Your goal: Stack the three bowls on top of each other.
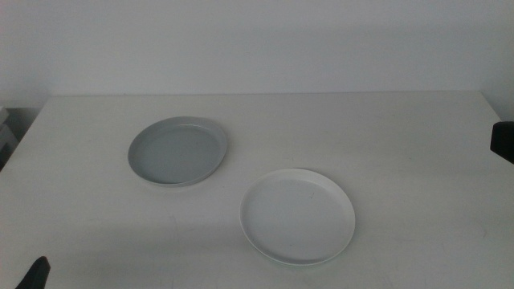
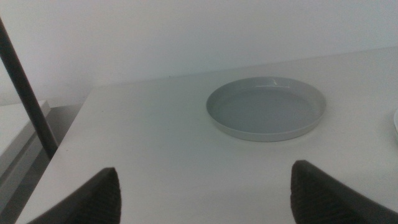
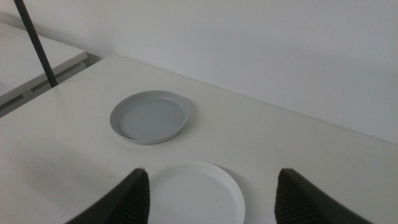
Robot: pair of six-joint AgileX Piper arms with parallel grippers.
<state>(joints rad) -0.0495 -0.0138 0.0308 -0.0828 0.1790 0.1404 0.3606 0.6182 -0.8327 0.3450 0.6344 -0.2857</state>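
Note:
A grey-blue bowl (image 1: 178,151) sits on the table left of centre, also in the left wrist view (image 2: 266,107) and the right wrist view (image 3: 149,116). A thin pale second rim (image 1: 218,131) shows under its far right edge. I cannot tell if that is the mint green bowl, which shows nowhere else. A white bowl (image 1: 297,215) sits apart, nearer and to the right, also in the right wrist view (image 3: 196,193). My left gripper (image 2: 205,168) is open and empty at the front left corner (image 1: 36,273). My right gripper (image 3: 212,174) is open and empty at the right edge (image 1: 503,143).
The white table (image 1: 385,136) ends at a pale wall behind. A dark pole (image 2: 25,93) and a lower ledge stand beyond the table's left edge.

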